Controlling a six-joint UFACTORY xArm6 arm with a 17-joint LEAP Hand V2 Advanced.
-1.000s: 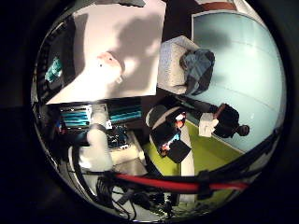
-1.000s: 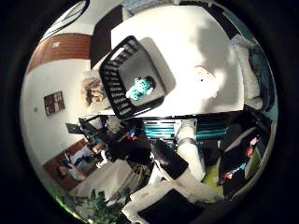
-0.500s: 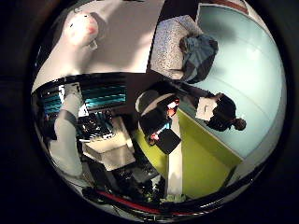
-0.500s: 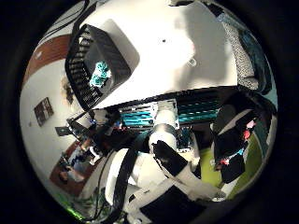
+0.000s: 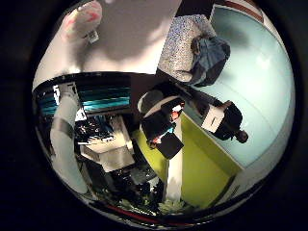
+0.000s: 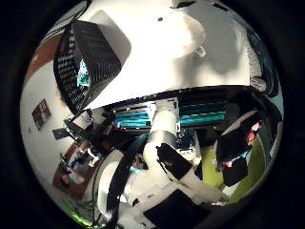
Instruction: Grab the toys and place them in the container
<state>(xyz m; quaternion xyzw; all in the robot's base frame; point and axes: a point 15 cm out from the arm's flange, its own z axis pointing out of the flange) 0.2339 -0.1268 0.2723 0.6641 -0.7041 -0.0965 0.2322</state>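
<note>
A white plush toy [image 6: 183,31] with pink patches and a small tag lies on the white table [image 6: 143,71]. It also shows in the little finger side view as the white plush toy [image 5: 83,20], close to the palm. A black mesh container [image 6: 93,55] stands on the same table, apart from the plush toy. A teal toy [image 6: 83,76] lies inside it. My hand hangs above the table near the plush toy and holds nothing that I can see. None of the hand itself shows clearly.
The white and black robot arm [image 6: 162,143] reaches in from beyond the table's edge. Teal and black equipment [image 5: 103,96] runs under the table's near edge. Off the table are a yellow-green floor area [image 5: 202,163] and a grey speckled seat [image 5: 185,45].
Both views have shifted as the camera moved in towards the table. The white plush toy now fills more of the picture. The toys themselves have not moved.
</note>
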